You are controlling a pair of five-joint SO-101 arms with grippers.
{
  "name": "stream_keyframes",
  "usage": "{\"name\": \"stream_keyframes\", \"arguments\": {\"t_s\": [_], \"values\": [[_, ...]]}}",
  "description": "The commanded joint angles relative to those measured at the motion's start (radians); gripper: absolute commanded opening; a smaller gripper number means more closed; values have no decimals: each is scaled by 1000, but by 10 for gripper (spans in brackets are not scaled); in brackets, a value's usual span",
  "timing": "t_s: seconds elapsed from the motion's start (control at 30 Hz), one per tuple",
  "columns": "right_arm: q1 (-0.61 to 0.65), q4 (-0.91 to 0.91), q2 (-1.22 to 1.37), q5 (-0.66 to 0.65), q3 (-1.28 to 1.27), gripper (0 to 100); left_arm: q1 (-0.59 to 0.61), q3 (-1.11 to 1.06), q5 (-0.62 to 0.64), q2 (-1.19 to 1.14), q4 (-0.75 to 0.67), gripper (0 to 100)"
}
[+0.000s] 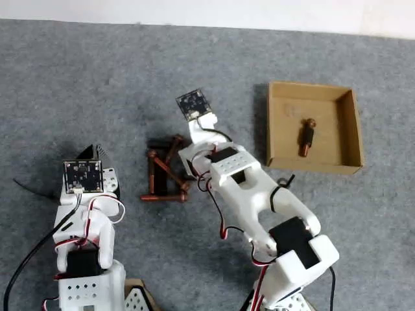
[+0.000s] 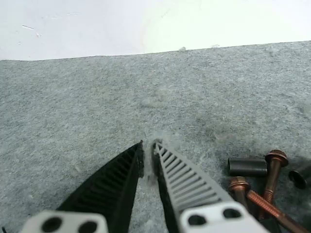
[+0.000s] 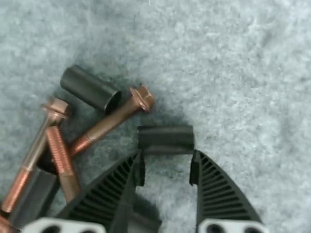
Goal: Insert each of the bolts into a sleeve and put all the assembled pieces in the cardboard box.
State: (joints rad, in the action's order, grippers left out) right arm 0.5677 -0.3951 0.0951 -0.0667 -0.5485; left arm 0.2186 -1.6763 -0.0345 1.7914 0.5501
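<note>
So far one assembled piece (image 1: 306,137) lay in the cardboard box (image 1: 331,116); the right gripper (image 3: 167,167), jaws apart, had a loose sleeve (image 3: 165,139) just ahead of its tips, several bolts (image 3: 109,121) beside it unassembled; the left gripper (image 2: 148,156) was closed on nothing.

- Cardboard box (image 1: 280,129): brown, shallow and open-topped. It sits flat on the grey felt at about 2 o'clock from the table's middle.
- Assembled piece (image 1: 306,137): a copper bolt through a black sleeve. It lies on the box floor near the middle, head toward 12 o'clock and threaded end toward 6.
- Loose bolts (image 1: 162,197): copper-coloured with flanged hex heads, crossed in a pile at 9 o'clock of the box. One lies along the 3–9 line at the pile's 6 o'clock edge.
- Loose sleeves (image 3: 165,139): short black tubes on their sides, among and just beside the bolts.
</note>
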Motion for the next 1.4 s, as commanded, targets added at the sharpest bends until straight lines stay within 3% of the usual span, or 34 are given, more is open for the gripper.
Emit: {"name": "stream_keyframes", "arguments": {"t_s": [0.0, 0.2, 0.4, 0.6, 0.77, 0.93, 1.23, 1.37], "values": [[12, -7, -56, -173, 5, 145, 5, -21, -6, 7, -23, 53], [8, -4, -56, -344, -2, 145, 5, -21, -6, 7, -23, 53], [12, -7, -56, -272, -4, 145, 5, -21, -6, 7, -23, 53], [7, -7, -56, -282, -4, 142, 5, -21, -6, 7, -23, 53], [5, -8, -54, -465, -15, 142, 5, -21, -6, 7, -23, 53], [4, -8, -54, -503, -16, 142, 5, -21, -6, 7, -23, 53], [-21, -22, 162, -505, 217, 142, -2, -21, -8, 5, -23, 53], [-36, -191, 295, -578, 364, 142, -25, -21, -14, 5, -23, 53]]}}
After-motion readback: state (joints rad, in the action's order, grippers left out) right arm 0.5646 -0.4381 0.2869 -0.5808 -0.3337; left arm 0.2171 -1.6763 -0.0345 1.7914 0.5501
